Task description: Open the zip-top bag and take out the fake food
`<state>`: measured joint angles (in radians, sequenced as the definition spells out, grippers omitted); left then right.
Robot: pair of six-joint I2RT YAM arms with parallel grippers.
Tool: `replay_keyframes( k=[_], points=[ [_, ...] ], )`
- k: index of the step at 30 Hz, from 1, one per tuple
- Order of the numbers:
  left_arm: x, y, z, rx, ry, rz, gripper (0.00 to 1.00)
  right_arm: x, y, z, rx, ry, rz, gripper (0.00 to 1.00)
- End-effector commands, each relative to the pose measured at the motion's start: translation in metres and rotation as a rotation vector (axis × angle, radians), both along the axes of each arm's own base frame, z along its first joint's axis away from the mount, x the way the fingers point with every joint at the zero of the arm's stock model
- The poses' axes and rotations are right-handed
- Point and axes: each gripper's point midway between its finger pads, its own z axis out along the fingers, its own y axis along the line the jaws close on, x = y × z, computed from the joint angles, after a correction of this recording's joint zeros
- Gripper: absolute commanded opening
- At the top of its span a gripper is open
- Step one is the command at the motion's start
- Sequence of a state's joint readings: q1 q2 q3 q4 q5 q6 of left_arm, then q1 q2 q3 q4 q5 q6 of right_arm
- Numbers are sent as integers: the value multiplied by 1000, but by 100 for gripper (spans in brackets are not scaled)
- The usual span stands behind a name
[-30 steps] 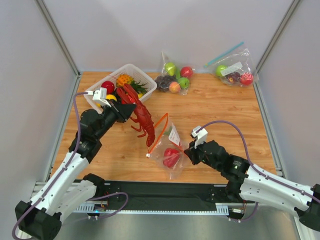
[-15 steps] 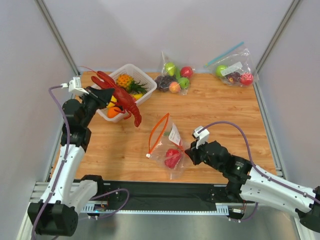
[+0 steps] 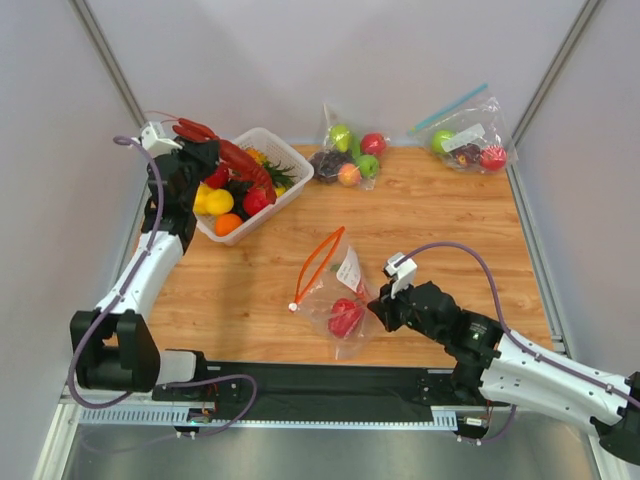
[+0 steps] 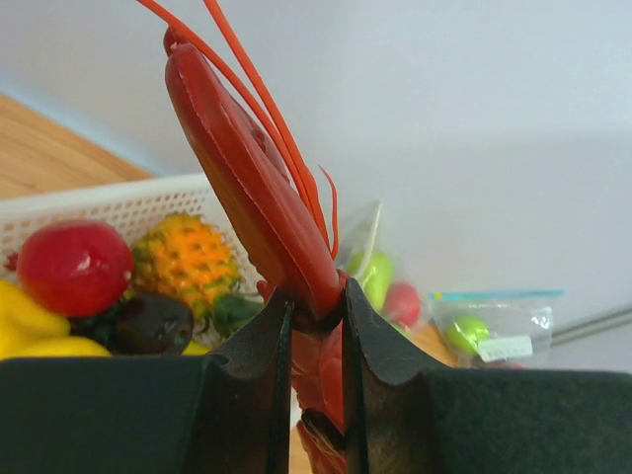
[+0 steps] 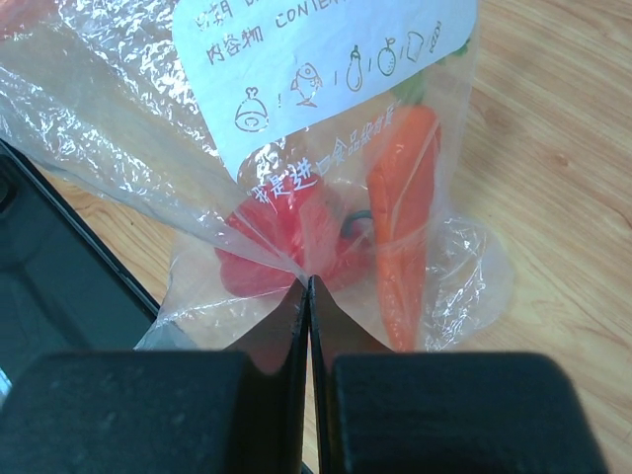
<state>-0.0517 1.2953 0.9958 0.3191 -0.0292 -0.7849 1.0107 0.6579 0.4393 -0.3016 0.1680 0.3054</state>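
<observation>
Unloading: my left hand [image 4: 314, 304] clamps the dark-red plastic lobster [image 4: 252, 188] over the white mesh basket [image 4: 94, 204], right hand [image 5: 308, 291] pinches the clear orange-zipped bag [image 5: 109, 148]; release next.

The lobster [image 3: 232, 158] is held over the far-left basket [image 3: 292, 152]; carrot [image 5: 403, 227] and pepper [image 5: 267, 252] are enclosed in the zip-top bag [image 3: 322, 298], front centre.
</observation>
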Motion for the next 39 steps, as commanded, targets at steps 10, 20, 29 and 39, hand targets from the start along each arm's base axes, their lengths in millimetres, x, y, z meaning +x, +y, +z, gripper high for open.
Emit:
replay_keyframes(
  k=[10,20,29,39],
  points=[
    [83,-29,49,100,-206,91,0,-5,16,-3,36,52,42,0],
    [126,-56,-17,131,-113,42,0,-4,16,-5,20,49,49,0],
    [147,-70,-68,196,-7,-4,0,-3,16,-5,20,40,51,0],
    [153,-75,-97,216,193,-50,37,-3,15,-4,14,34,51,0]
  ],
)
